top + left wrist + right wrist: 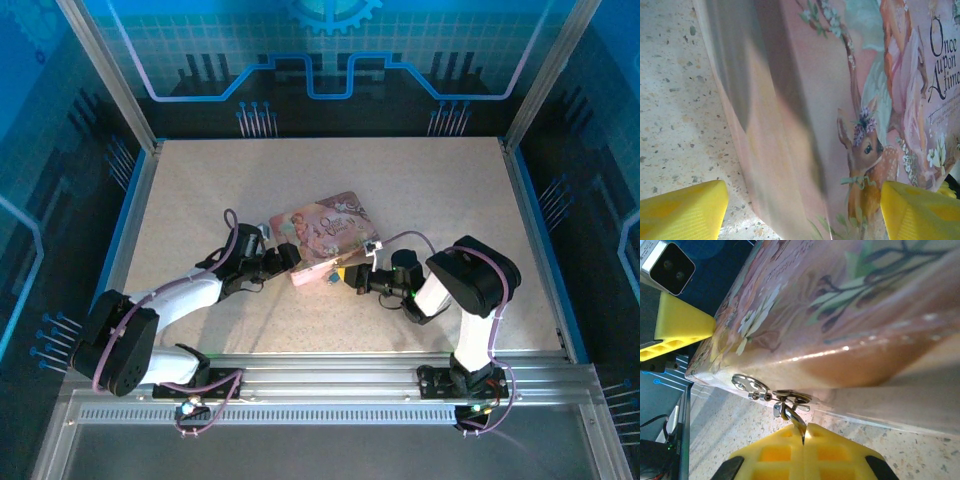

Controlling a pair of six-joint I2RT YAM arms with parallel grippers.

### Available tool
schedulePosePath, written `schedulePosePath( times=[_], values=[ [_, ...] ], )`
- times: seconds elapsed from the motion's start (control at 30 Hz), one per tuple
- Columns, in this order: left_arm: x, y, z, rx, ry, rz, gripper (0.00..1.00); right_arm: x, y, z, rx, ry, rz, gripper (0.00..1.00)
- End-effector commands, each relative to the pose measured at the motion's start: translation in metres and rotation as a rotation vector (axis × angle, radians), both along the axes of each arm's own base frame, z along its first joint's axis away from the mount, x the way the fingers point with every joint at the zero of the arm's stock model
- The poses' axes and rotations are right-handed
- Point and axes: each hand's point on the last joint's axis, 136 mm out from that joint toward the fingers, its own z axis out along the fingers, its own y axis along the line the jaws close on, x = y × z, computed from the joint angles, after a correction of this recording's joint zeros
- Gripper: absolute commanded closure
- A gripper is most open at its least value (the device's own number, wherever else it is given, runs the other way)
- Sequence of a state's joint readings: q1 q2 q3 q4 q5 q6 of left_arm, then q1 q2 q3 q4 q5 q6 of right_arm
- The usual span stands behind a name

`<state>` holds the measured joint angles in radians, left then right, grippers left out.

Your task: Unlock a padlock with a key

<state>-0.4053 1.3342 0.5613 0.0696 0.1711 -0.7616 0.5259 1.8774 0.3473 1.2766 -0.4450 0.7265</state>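
Note:
A pink illustrated box (pixel 325 232) lies mid-table. On its front side wall hangs a tiny padlock (pixel 790 399) beside a metal latch plate (pixel 747 384). My right gripper (pixel 804 440) is shut on the padlock's curved metal shackle (pixel 796 421), which hooks at the latch. From above, that right gripper (pixel 348 274) is at the box's near edge. My left gripper (pixel 800 215) is open, its yellow fingers (pixel 680 210) wide apart astride the box's left edge (pixel 805 100); the left finger stands clear of the box, over the table.
The speckled table (pixel 200 190) has free room all round the box. Blue enclosure walls (pixel 320 60) and metal posts stand at the back and sides. The left gripper's yellow finger (pixel 682 322) shows past the box's far corner.

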Motion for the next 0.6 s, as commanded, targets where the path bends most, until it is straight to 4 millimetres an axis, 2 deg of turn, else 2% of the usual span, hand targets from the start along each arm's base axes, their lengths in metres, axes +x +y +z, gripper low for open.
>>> schedulePosePath(
  times=[0.0, 0.57],
  values=[
    [-0.034, 0.011, -0.038, 0.071, 0.151, -0.01, 0.2, 0.012, -0.004, 0.026, 0.056, -0.074, -0.04, 1.0],
    [-0.041, 0.007, -0.038, 0.076, 0.15, -0.018, 0.2, 0.018, -0.015, 0.037, 0.098, -0.027, -0.092, 1.0]
  ],
)
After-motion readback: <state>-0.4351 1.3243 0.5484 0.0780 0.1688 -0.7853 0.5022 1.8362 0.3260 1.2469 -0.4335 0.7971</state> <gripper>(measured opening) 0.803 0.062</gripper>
